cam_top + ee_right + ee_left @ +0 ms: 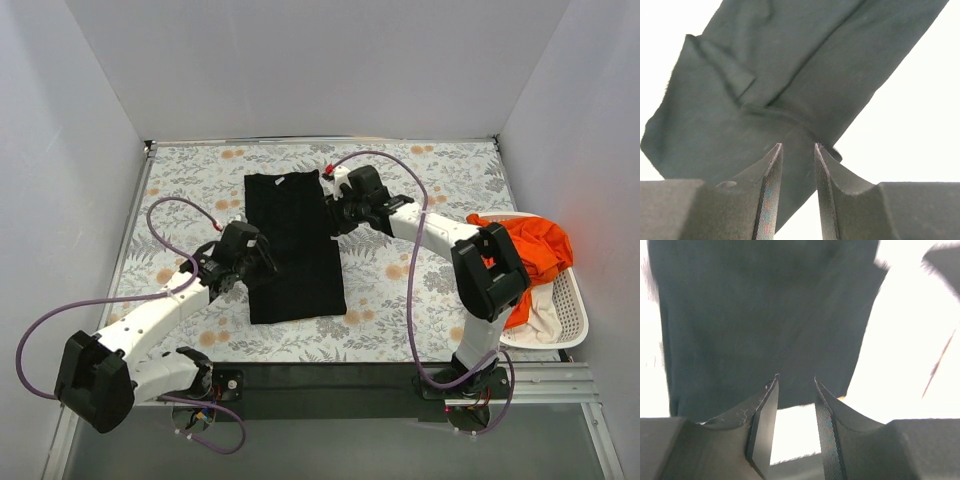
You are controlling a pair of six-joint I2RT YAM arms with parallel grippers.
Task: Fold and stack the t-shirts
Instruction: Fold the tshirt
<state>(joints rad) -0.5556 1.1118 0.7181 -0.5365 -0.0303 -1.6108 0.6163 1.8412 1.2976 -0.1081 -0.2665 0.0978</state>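
The black shirt (293,245) lies flat in the middle of the table (420,190), folded into a long narrow rectangle. Left fingers (765,415) are at its left edge, right fingers (771,190) at its right edge. Both pairs are slightly parted, gripping nothing.

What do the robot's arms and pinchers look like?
The left arm and right arm are white tubes with chunky black joints. A thin purple cable loops along each one, with a little red tip near the wrist. The left gripper and right gripper each have two dark, wedge-shaped fingers that taper to narrow tips.
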